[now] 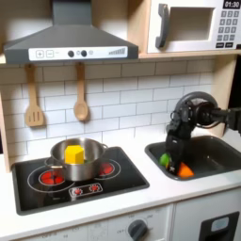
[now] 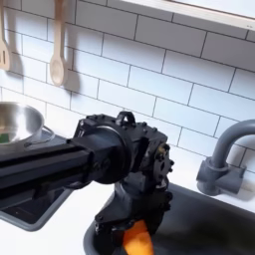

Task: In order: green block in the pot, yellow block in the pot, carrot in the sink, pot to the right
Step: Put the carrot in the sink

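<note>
The steel pot (image 1: 75,162) stands on the black stove between the burners, with the yellow block (image 1: 73,152) showing inside it. At the second exterior view's left edge the pot (image 2: 18,118) shows a bit of the green block (image 2: 4,135) inside. My gripper (image 1: 171,156) reaches down into the dark grey sink (image 1: 215,149) at its left end. It is shut on the carrot (image 1: 184,170), whose orange body sticks out below the fingers, low over the basin floor. In the second exterior view the carrot (image 2: 136,237) pokes out under the gripper (image 2: 134,221).
The arm comes in from the first exterior view's right, above the sink. The grey arched faucet (image 2: 224,159) stands behind the basin. Two wooden utensils (image 1: 81,104) hang on the tiled wall. A hood (image 1: 71,42) and microwave (image 1: 193,26) sit overhead.
</note>
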`<state>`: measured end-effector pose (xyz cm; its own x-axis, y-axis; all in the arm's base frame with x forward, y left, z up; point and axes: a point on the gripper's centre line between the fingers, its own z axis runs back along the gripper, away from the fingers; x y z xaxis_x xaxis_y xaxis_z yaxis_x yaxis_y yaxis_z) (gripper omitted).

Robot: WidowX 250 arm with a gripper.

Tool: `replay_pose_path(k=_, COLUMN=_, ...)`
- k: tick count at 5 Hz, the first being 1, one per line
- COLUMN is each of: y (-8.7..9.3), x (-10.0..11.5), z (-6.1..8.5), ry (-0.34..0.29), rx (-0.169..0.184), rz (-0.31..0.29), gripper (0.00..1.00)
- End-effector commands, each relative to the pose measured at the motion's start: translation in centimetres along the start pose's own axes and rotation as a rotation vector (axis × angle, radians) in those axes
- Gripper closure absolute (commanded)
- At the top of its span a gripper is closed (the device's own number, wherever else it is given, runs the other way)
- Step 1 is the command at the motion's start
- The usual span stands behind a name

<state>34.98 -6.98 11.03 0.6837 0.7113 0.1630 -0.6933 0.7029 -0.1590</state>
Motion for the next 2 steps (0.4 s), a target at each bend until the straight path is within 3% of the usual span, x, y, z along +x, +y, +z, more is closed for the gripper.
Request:
replay_pose_path(k=1, y=0.17, x=-0.05, z=-0.81, ry=-0.003, rx=0.002, rz=0.005, gripper=1.00)
replay_pose_path(k=2, y=-0.13, x=0.09, z=-0.91, ry=-0.006, rx=-0.005, rz=0.008, gripper=1.00)
